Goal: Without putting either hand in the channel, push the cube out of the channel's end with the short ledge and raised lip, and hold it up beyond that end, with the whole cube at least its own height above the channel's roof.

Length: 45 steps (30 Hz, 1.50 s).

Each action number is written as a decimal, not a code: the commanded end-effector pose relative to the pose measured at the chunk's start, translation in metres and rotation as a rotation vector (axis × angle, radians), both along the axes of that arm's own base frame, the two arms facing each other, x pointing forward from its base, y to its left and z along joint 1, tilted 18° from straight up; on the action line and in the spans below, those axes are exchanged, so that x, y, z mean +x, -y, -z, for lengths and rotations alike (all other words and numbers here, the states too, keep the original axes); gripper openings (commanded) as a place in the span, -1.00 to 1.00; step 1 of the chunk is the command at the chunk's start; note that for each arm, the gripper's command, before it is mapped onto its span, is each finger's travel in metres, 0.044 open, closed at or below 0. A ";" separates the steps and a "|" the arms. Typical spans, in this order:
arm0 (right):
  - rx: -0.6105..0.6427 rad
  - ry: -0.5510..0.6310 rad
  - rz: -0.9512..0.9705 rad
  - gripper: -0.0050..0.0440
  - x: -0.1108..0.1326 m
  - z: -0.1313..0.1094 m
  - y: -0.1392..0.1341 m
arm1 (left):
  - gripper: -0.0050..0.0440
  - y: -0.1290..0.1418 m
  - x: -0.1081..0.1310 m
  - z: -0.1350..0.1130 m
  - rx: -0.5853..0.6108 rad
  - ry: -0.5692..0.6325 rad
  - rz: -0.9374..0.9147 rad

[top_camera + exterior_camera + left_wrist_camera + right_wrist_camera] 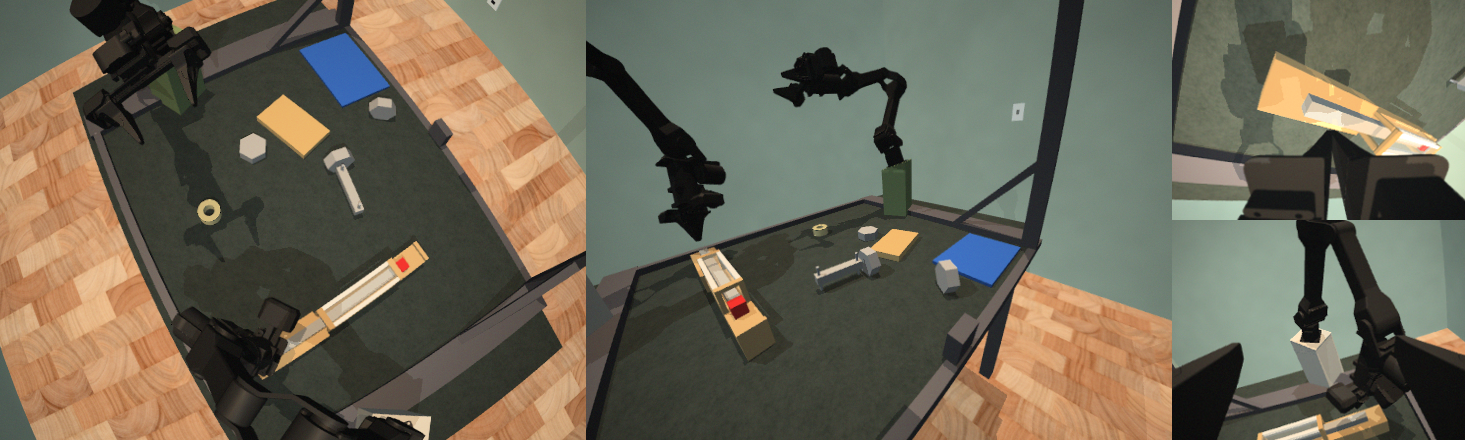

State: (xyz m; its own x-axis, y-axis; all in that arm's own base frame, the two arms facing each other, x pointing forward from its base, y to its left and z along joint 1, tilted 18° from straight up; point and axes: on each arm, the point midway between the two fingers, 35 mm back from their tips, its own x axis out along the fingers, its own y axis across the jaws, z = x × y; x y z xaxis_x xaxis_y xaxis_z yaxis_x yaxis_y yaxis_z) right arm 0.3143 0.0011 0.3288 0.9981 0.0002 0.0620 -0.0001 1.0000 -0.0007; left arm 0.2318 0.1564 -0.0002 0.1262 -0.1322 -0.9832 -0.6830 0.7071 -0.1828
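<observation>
The tan channel lies on the dark mat, with a pale see-through roof over its middle. The red cube sits in the uncovered part near one end; it also shows in the exterior view and as a red sliver in the left wrist view. A grey bar lies in the open trough at the other end. My left gripper is shut and empty, hanging just above that trough end. My right gripper is open and empty, high in the air far from the channel.
On the mat lie a yellow ring, a grey hexagonal block, an orange pad, a grey hammer-shaped piece, a grey faceted block and a blue pad. A green pedestal carries the right arm.
</observation>
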 end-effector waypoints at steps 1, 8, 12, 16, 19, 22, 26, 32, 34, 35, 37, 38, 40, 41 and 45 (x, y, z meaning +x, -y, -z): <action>0.001 0.020 0.001 0.84 -0.002 -0.008 0.000 | -0.80 -0.007 0.001 -0.004 -0.048 0.002 -0.153; 0.001 0.020 0.001 0.84 -0.002 -0.008 0.000 | -0.80 -0.021 -0.004 -0.007 -0.170 -0.017 -0.507; 0.001 0.020 0.001 0.84 -0.002 -0.008 0.000 | -0.80 -0.030 -0.008 -0.009 -0.245 -0.034 -0.707; 0.001 0.020 0.001 0.84 -0.002 -0.008 0.000 | -0.80 -0.036 -0.011 -0.011 -0.303 -0.049 -0.856; 0.001 0.020 0.001 0.84 -0.002 -0.008 0.000 | -0.80 -0.040 -0.013 -0.013 -0.343 -0.061 -0.955; 0.001 0.020 0.001 0.84 -0.002 -0.008 0.000 | -0.80 -0.043 -0.014 -0.014 -0.381 -0.073 -1.041; 0.001 0.020 0.001 0.84 -0.002 -0.008 0.000 | -0.80 -0.041 -0.014 -0.013 -0.367 -0.070 -1.005; 0.001 0.020 0.001 0.84 -0.002 -0.008 0.000 | -0.80 -0.044 -0.013 -0.005 -0.360 -0.066 -0.997; 0.001 0.020 0.001 0.84 -0.002 -0.008 0.000 | -0.80 -0.044 -0.013 -0.005 -0.360 -0.066 -0.997; 0.001 0.020 0.001 0.84 -0.002 -0.008 0.000 | -0.80 -0.045 -0.013 -0.004 -0.360 -0.066 -0.997; 0.001 0.020 0.001 0.84 -0.002 -0.008 0.000 | -0.80 -0.045 -0.013 -0.002 -0.360 -0.066 -0.996; 0.001 0.020 0.001 0.84 -0.002 -0.008 0.000 | -0.80 -0.045 -0.013 -0.001 -0.360 -0.067 -0.996; 0.001 0.020 0.001 0.84 -0.002 -0.008 0.000 | -0.80 -0.046 -0.012 0.002 -0.359 -0.067 -0.995; 0.001 0.020 0.001 0.84 -0.002 -0.008 0.000 | -0.80 -0.046 -0.012 0.003 -0.360 -0.067 -0.995; 0.001 0.020 0.001 0.84 -0.002 -0.008 0.000 | -0.80 -0.048 -0.012 0.008 -0.359 -0.068 -0.994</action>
State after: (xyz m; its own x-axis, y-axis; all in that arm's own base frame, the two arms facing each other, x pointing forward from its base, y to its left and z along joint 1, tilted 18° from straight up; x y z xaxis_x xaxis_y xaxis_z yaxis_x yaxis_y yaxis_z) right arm 0.3143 0.0011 0.3288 0.9981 0.0002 0.0620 -0.0001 1.0000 -0.0007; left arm 0.2187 0.2015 -0.0052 0.2807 -0.2887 -0.9153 -0.9414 -0.2685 -0.2040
